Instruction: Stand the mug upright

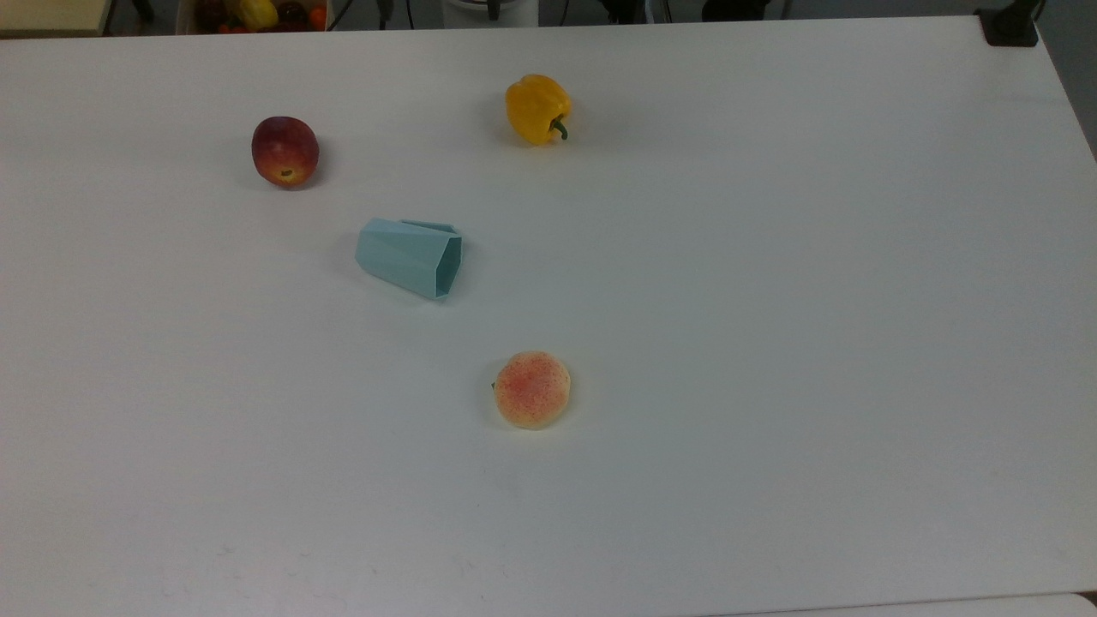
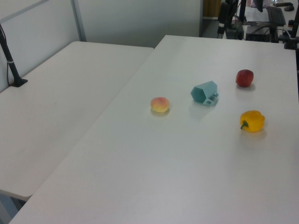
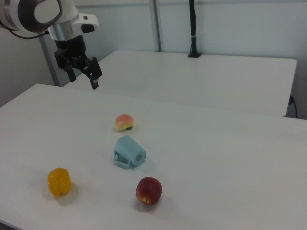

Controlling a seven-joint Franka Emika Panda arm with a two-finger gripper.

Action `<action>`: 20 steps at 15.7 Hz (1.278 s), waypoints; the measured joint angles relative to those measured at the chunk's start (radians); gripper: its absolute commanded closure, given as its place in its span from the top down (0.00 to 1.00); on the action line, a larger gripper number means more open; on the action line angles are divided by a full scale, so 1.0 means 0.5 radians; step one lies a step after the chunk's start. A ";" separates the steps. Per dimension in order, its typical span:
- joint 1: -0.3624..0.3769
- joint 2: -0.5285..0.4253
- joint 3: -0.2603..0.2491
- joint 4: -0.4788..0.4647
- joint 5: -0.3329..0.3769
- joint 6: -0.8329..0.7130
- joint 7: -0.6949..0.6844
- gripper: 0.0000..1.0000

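The pale blue faceted mug (image 1: 410, 256) lies on its side on the white table (image 1: 771, 343), its hexagonal mouth toward the top view's right and its handle toward the far edge. It also lies in the left view (image 2: 204, 92) and in the right view (image 3: 128, 152), where the handle points down at the table. My gripper (image 3: 84, 80) hangs in the air at the right view's upper left, well above and beyond the mug. It is open and holds nothing.
Around the mug lie a red apple (image 1: 284, 151), a yellow bell pepper (image 1: 536, 109) and a peach (image 1: 532, 389). A second white table (image 2: 60, 93) adjoins, with a black post (image 3: 193, 28) clamped to it. A box of fruit (image 1: 257, 13) stands beyond the far edge.
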 measured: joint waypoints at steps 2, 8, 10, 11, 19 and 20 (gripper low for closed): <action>0.013 0.002 0.000 -0.001 0.000 0.001 0.000 1.00; 0.046 0.002 0.000 -0.023 0.000 0.001 0.000 1.00; 0.047 0.002 -0.001 -0.029 0.000 0.001 0.000 1.00; 0.047 0.002 -0.002 -0.030 0.000 0.001 0.000 1.00; 0.047 0.002 -0.003 -0.030 0.000 0.002 -0.002 1.00; 0.047 0.002 -0.003 -0.030 0.000 0.003 -0.003 1.00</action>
